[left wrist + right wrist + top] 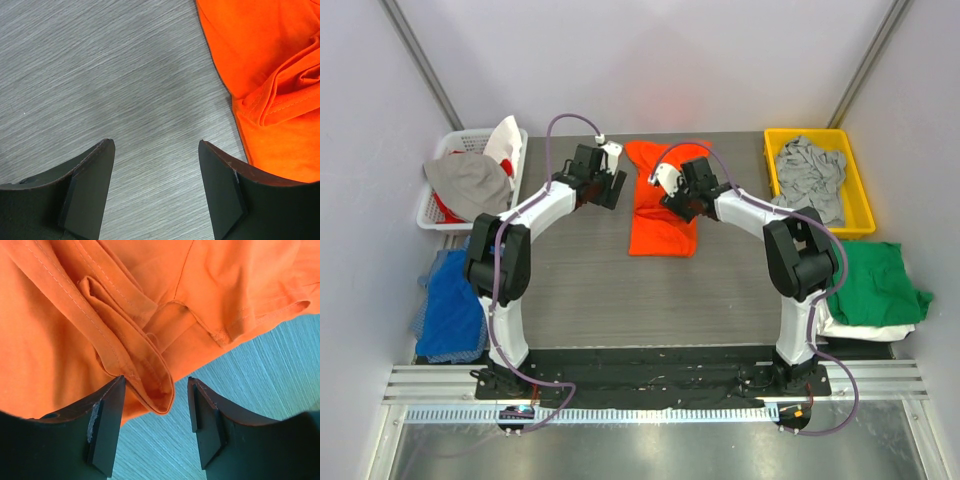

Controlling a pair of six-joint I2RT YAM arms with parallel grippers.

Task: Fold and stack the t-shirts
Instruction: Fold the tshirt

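- The orange t-shirt (663, 205) lies as a long, narrow, partly folded strip in the far middle of the tabletop (620, 290), between the two grippers.
- The right gripper (155, 425) is open. Its jaws straddle a doubled, stitched edge at the shirt's border and pinch nothing yet. If it closes here it may catch only the upper layer, and the fold would slide apart when lifted. It may instead take every layer and drag the whole bundle.
- The left gripper (156, 190) is also open and empty, over bare tabletop just beside the shirt's edge. If it closes where it is, it grabs nothing, and a pull from the right side alone would likely skew the cloth.
- Both wrist views show loose pleats bunched near the hems. Trapped inside the next fold, they would probably leave a lumpy, uneven piece that stacks badly.
- At the far left, a white basket (470, 136) holds a grey cloth (470, 180), and a blue cloth (455, 300) lies at the left edge.
- At the far right, a yellow bin (805, 134) holds a light grey t-shirt (810, 175). A green t-shirt (875, 280) rests on a white t-shirt (855, 330) at the right edge.
- Nothing lies between either gripper and the orange shirt. The right arm's elbow sits near the green pile and the bin, so a wide swing could brush them.
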